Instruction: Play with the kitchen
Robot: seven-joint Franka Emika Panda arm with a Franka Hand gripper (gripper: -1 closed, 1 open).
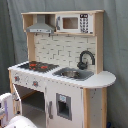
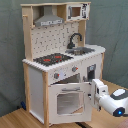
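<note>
The kitchen (image 1: 65,75) is a tall white and light-wood toy with a black-red stovetop (image 1: 38,65), a black faucet (image 1: 86,57) over a sink, a grey hood (image 1: 40,26) and knobs. In the second exterior view the kitchen (image 2: 60,45) has its windowed oven door (image 2: 70,100) swung open towards the camera. My gripper (image 2: 93,98) is at the door's free right edge, on the white arm (image 2: 114,100) that comes in from the second exterior view's right. In the first exterior view only a white piece of the arm (image 1: 19,122) shows at the bottom left, beside the open oven cavity (image 1: 31,102).
A toy microwave (image 1: 72,22) sits on the top shelf. A narrow cupboard door with a dark panel (image 1: 64,106) is to the right of the oven. The kitchen stands on a wooden floor (image 2: 15,119) before a grey curtain (image 2: 12,55).
</note>
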